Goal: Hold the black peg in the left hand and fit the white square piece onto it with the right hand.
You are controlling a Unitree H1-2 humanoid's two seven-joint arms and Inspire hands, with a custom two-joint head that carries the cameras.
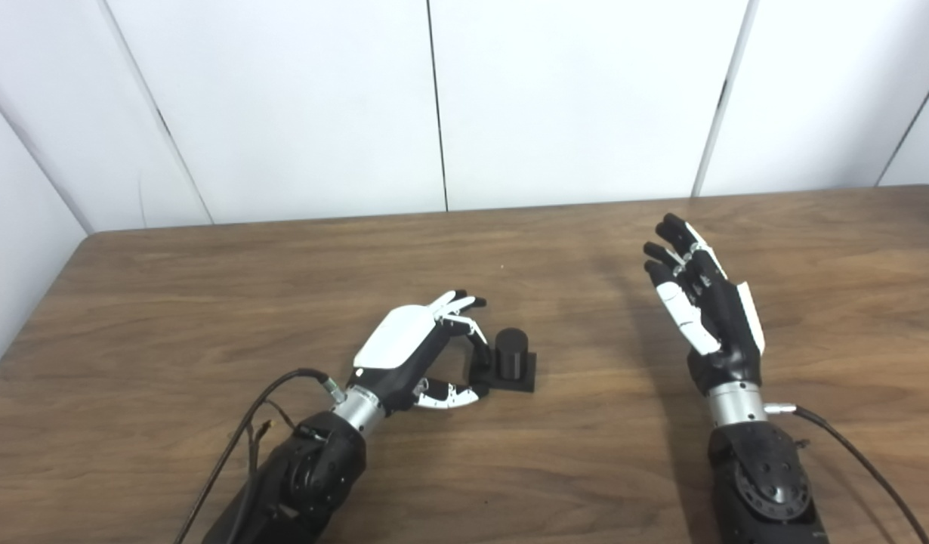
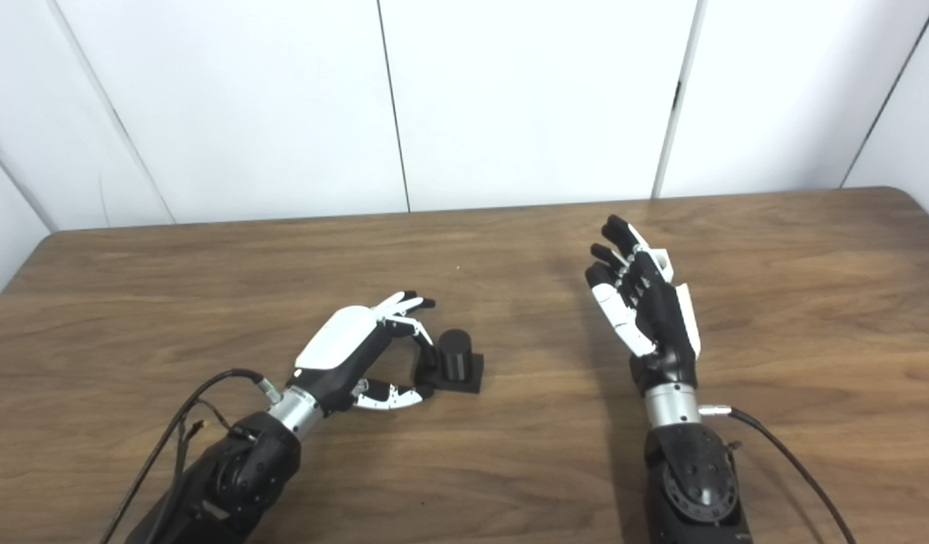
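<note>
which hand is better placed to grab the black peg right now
Left. The left hand is down at the table with its fingers curled beside the black peg, which stands upright. The right hand is open, raised and far off to the right.

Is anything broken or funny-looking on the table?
Nothing looks broken or spilled. The black peg stands upright on its square base on the table, with the left hand right beside it, fingers at the base. The one odd thing: no white square piece shows anywhere, and the right hand is raised, open and empty.
</note>
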